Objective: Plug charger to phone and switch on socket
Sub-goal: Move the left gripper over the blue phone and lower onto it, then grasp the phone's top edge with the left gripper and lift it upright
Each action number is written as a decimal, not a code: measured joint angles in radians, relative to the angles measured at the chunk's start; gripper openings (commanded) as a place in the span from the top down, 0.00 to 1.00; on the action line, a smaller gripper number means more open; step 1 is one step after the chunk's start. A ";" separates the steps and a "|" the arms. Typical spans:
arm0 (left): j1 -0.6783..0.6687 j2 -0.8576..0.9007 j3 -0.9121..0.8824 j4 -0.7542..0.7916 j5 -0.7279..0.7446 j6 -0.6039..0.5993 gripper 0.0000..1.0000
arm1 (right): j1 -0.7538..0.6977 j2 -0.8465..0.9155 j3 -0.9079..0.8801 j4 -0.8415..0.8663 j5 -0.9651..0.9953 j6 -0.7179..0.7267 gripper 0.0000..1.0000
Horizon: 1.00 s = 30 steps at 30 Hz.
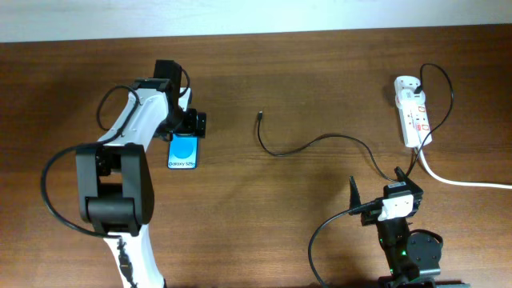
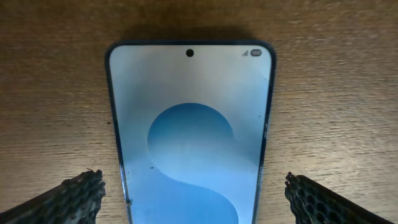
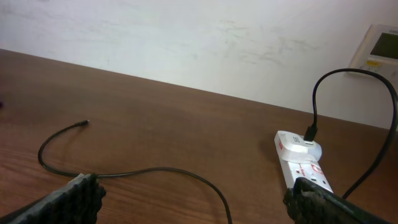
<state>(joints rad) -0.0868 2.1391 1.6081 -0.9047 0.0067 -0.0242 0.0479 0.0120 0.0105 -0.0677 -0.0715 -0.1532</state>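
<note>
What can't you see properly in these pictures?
- Lower end of the phone: left wrist view, cut off by the picture's bottom edge.
- One end of the phone: overhead, hidden under the left tool.
- Whether the socket is switched on: overhead, too small; right wrist view, partly behind a finger of the right tool.

Soft, even light; slight blur.

Open table (image 1: pixel 232 192) beside phone (image 1: pixel 183 151), charger (image 1: pixel 298 149) seemingly crossing right approach
</note>
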 measured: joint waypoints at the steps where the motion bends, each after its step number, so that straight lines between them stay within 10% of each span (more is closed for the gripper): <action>1: 0.000 0.013 0.000 0.000 0.000 0.000 0.01 | 0.000 0.000 0.000 0.000 0.000 0.000 0.02; 30: -0.002 0.045 0.000 -0.034 -0.014 -0.027 0.23 | 0.000 0.000 0.000 0.000 0.000 0.000 0.02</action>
<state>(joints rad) -0.0887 2.1845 1.6085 -0.9390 -0.0078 -0.0513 0.0479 0.0120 0.0105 -0.0677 -0.0711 -0.1528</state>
